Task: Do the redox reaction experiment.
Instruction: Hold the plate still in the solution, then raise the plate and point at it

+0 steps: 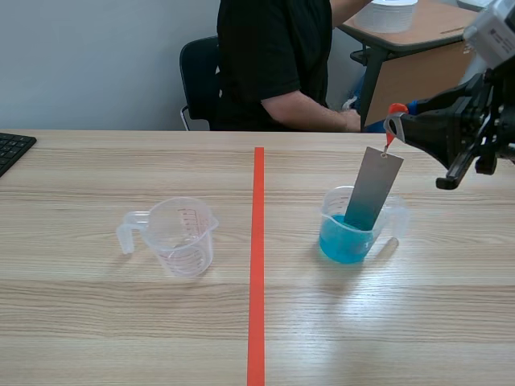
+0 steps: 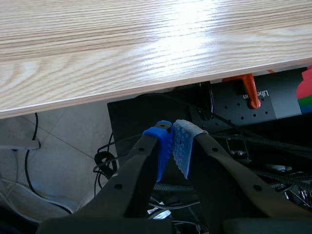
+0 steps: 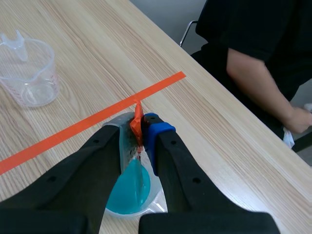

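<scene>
A keyboard (image 1: pixel 12 150) lay at the table's (image 1: pixel 80 322) far left corner, and a person (image 1: pixel 273 64) sat beyond its far edge. The right gripper (image 3: pixel 138 127) clamped the orange tab (image 1: pixel 394 119) of a grey strip (image 1: pixel 374 189), which hung tilted beneath it into the blue-liquid cup (image 1: pixel 342 245). The left gripper (image 2: pixel 173 139) hung closed and empty below the table's edge.
</scene>
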`<state>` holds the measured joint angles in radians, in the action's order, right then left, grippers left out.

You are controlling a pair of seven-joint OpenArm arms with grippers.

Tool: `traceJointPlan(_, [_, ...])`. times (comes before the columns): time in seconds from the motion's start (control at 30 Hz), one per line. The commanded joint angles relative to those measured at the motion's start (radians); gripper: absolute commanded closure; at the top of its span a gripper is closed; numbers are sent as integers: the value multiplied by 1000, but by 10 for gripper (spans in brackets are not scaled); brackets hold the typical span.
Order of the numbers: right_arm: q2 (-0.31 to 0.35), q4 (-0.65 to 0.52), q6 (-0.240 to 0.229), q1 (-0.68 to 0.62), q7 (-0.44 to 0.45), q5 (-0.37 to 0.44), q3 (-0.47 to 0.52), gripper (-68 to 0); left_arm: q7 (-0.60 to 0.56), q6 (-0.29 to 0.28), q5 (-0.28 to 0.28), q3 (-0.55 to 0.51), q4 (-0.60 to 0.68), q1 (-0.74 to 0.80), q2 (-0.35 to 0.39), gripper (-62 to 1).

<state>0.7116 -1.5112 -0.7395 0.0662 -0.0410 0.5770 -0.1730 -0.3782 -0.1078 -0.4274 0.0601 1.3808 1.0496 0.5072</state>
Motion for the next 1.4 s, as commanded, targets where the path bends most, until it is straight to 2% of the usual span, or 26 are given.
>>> traceJointPlan(0.0, [17, -34, -6, 14, -9, 30, 24, -13, -14, -7, 1, 5, 6, 0, 3, -49])
traceJointPlan(0.23, [17, -103, -6, 14, -127, 113, 64, -13, -14, -7, 1, 5, 6, 0, 3, -49])
traceJointPlan(0.77, [17, -241, -6, 14, -337, 292, 165, -13, -14, -7, 1, 5, 6, 0, 3, -49])
traceJointPlan(1.03, [17, -290, -6, 14, -414, 380, 211, -13, -14, -7, 1, 5, 6, -5, 3, -49])
traceJointPlan(1.37, [17, -318, -6, 14, -455, 446, 240, -13, -14, -7, 1, 5, 6, -5, 3, -49])
